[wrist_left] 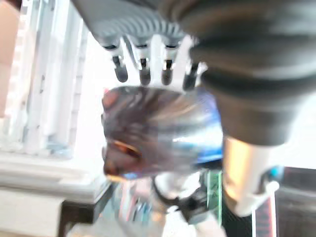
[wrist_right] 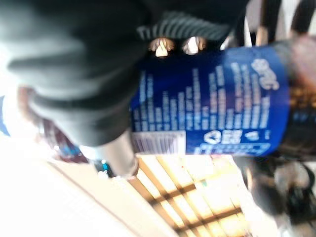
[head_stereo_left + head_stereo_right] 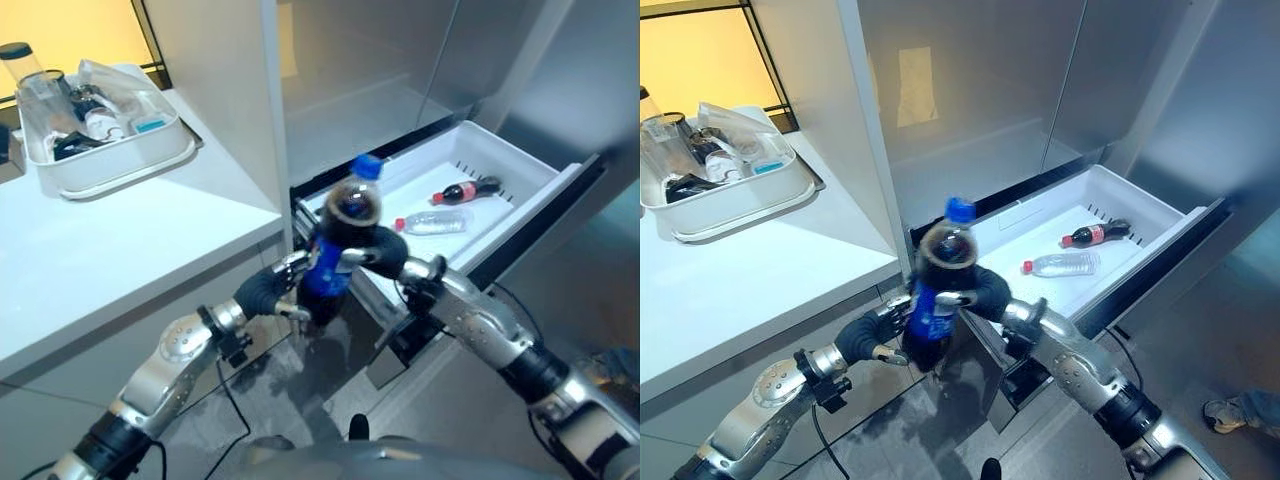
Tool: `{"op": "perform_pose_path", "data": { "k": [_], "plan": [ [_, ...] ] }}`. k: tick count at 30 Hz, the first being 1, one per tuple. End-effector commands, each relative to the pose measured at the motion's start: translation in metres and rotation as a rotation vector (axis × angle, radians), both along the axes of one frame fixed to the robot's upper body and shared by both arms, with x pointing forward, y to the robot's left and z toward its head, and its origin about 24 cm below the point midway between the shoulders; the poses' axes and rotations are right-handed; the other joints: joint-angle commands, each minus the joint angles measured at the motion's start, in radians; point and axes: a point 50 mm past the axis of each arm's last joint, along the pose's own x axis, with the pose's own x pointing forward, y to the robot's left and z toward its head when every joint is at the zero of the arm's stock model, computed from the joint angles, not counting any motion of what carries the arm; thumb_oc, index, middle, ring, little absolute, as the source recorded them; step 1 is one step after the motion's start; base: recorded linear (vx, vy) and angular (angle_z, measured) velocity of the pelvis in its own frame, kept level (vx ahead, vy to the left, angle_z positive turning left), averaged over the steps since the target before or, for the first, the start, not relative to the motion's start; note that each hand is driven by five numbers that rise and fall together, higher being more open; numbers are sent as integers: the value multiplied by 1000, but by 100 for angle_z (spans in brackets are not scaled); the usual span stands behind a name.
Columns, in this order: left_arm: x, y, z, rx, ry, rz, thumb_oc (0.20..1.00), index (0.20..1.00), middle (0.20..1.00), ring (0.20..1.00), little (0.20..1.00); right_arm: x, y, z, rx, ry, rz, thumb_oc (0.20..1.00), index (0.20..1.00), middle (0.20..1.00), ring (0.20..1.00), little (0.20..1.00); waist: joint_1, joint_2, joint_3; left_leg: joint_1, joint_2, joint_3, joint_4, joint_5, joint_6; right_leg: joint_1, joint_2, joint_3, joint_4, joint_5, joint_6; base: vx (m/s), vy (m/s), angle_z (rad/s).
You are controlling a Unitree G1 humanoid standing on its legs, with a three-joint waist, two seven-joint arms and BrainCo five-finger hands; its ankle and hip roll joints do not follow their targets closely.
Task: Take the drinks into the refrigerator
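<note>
- Right hand held one dark cola bottle w/ blue cap and blue label point(image 3: 338, 240), upright, mid-air just in front of the open white fridge drawer point(image 3: 520, 205).
- Left hand point(image 3: 268, 288) open at lower body; right hand point(image 3: 378, 250) clamped at shoulder/upper part.
- Judged: full, so heavyish; smooth plastic, prob. slippery; firm enough to squeeze. Best hold is the labelled waist.
- Label print too blurred to read.
- Drawer held a small red-label cola bottle point(image 3: 466, 190) and a clear water bottle point(image 3: 432, 223), both lying down.
- White tray of clutter point(image 3: 110, 165) sat on white counter point(image 3: 120, 250), well apart.
</note>
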Motion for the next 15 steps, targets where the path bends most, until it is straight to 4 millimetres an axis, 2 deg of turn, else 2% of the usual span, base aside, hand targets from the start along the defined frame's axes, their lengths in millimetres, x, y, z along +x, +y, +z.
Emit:
{"op": "perform_pose_path", "data": {
  "k": [1,5,6,8,9,10,12,15],
  "plan": [
    [3,1,19,-79,-83,1,1000,1000,1000,1000,1000,7,-19,61,197,-259,-89,200,200,200,200,200,16,-20,-16,10,-15,-44,1,-57,19,3,-57,-33,131,-83,96,0,0,0],
    [-2,11,16,-87,-74,51,1000,1000,1000,1000,1000,8,-51,63,185,-291,-237,200,200,200,200,200,12,-24,-18,10,-14,-46,1,-58,19,1,-56,-33,129,-83,97,0,0,0],
    [-4,19,18,-92,-88,93,1000,1000,1000,1000,1000,6,-67,67,162,-323,-302,200,200,200,200,200,11,-25,-19,10,-14,-46,1,-58,19,1,-56,-33,129,-83,97,0,0,0],
    [-5,21,18,-109,-86,114,1000,1000,1000,1000,1000,5,-75,68,158,-334,-335,200,200,200,200,200,11,-26,-20,10,-14,-47,1,-58,19,1,-56,-34,129,-84,97,0,0,0],
    [-7,31,15,-138,-81,188,1000,1000,1000,1000,1000,4,-91,70,143,-355,-417,200,200,200,200,200,12,-28,-20,9,-14,-48,1,-58,20,0,-56,-36,128,-82,97,0,0,0],
    [-7,31,15,-138,-81,188,1000,1000,1000,1000,1000,4,-91,70,143,-355,-417,200,200,200,200,200,12,-28,-21,9,-14,-48,1,-58,20,0,-56,-36,128,-82,97,0,0,0],
    [-9,44,14,-149,-92,273,1000,1000,1000,1000,1000,2,-109,71,124,-375,-504,200,200,200,200,200,14,-30,-19,7,-14,-49,1,-58,20,1,-55,-37,127,-82,96,0,0,0],
    [-13,53,13,-165,-97,341,1000,1000,1000,1000,1000,-1,-119,74,89,-395,-542,200,200,200,200,200,18,-34,-19,6,-14,-51,1,-58,21,2,-55,-37,126,-81,96,0,0,0]
  ]
}}
